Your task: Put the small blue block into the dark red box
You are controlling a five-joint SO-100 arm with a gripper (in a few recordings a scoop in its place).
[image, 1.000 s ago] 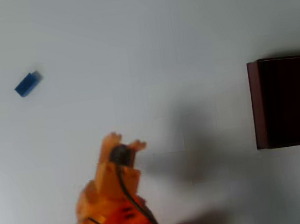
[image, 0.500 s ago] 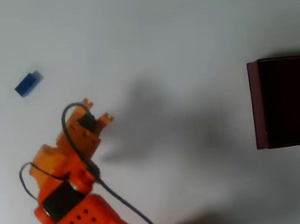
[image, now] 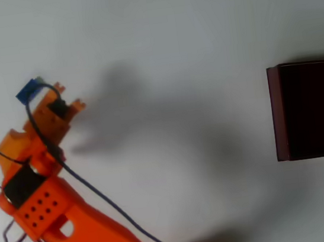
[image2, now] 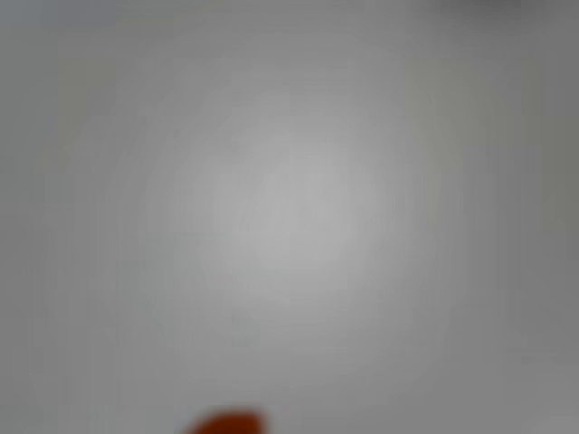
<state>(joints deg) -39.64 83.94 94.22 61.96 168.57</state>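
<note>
Risk first: the fingers (image: 68, 95) sit at the block (image: 28, 91), far left on the desk (image: 169, 36) in the overhead view, one tip overlapping its edge. A descent slightly off-centre could nudge the block aside instead of straddling it. Fingers look partly open and hold nothing. Box (image: 277, 113) waits well apart at the right edge.

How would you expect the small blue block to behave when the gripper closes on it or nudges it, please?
The small blue block looks rigid and flat-sided, so it should probably slide, not roll. It is tiny beside the gripper, so it likely weighs little and a stray nudge could skid or turn it on the smooth white table. Its narrow width may let it twist between the fingers.
</note>
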